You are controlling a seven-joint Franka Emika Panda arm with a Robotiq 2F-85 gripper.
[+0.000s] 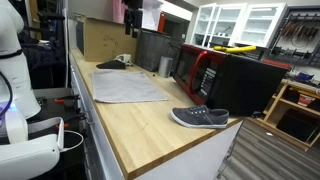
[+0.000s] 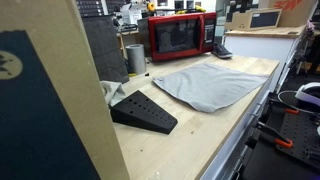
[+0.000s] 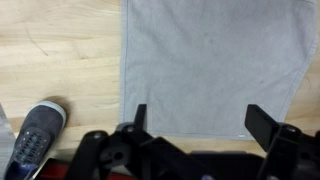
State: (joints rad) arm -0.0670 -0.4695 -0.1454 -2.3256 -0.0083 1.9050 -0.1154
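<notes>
Hovering over a grey cloth [image 3: 210, 65], the gripper [image 3: 195, 115] has its two dark fingers [image 3: 140, 115] spread well apart with nothing between them. The wrist view shows them over the cloth's near hem. The cloth lies flat on the wooden counter [image 3: 60, 50], and in both exterior views it sits mid-counter [image 1: 130, 85] [image 2: 205, 85].

Any grasp of this cloth would, in my judgement, go best at an edge or corner. The fingers should come straight down and pinch a small fold, since a flat sheet gives them nothing to close on in the middle. Pressing lightly would keep the tips from scraping the wood.

The fabric looks thin, matte and limp, roughly rectangular with a stitched hem. The counter is pale, smooth butcher-block with fine grain. A grey canvas shoe [image 3: 35, 140] with a white sole rests to the near left in the wrist view, apart from the cloth. In an exterior view a black wedge-shaped block [image 2: 145, 112] sits near the cloth's left edge, and a glossy red microwave [image 2: 180, 35] and a metal cup [image 2: 135, 58] stand farther off
</notes>
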